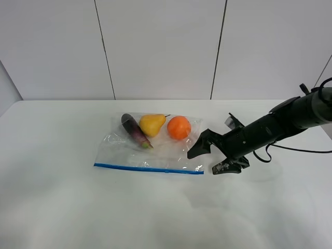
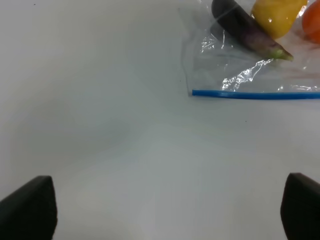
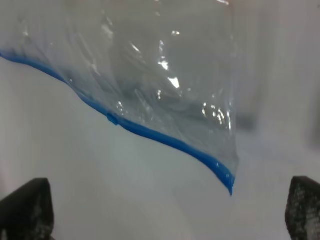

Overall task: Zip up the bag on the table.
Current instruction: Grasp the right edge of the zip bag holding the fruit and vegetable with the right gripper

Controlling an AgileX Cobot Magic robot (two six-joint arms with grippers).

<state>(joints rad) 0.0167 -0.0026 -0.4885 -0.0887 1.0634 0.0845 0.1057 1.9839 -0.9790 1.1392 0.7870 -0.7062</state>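
crinkly clear plastic bag [image 1: 155,148], blue zip strip [image 1: 148,168], glossy eggplant [image 1: 136,131], pear [image 1: 151,124], round orange [image 1: 179,127], matte white table [image 1: 62,207], right gripper [image 1: 203,162] and left gripper [image 2: 165,210] both spread wide

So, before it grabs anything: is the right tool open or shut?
Open: the right tool stands spread wide, gripping nothing, by a corner of the bag.

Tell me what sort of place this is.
Probably a robotics lab or test bench: a bare white table, a plain white panelled wall behind it, and a black robot arm beside a zip bag of produce.
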